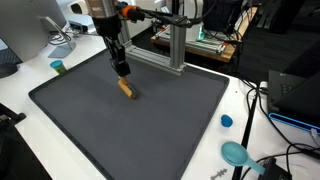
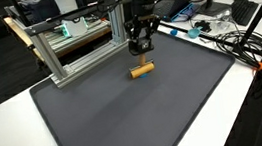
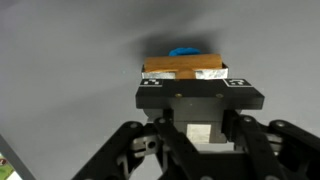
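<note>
1. The block (image 1: 127, 89), a short wooden piece, is over the far middle part of the mat (image 1: 150, 130) in an exterior view. Whether it touches the mat I cannot tell.
2. In the wrist view it sits crosswise at the fingertips, with something blue (image 3: 183, 52) showing just beyond it.
3. The gripper (image 1: 122, 73) points straight down and is clamped on the upright handle above the block.
4. Just beyond the mat's far edge stands a metal frame (image 1: 172, 45), seen in both exterior views.
5. In an exterior view a teal cylinder (image 1: 57, 67) stands off the mat's far left corner.
6. A blue cap (image 1: 226, 121) and a teal spoon (image 1: 236, 153) lie off the mat's right side, near the cables (image 1: 258, 100).
</note>
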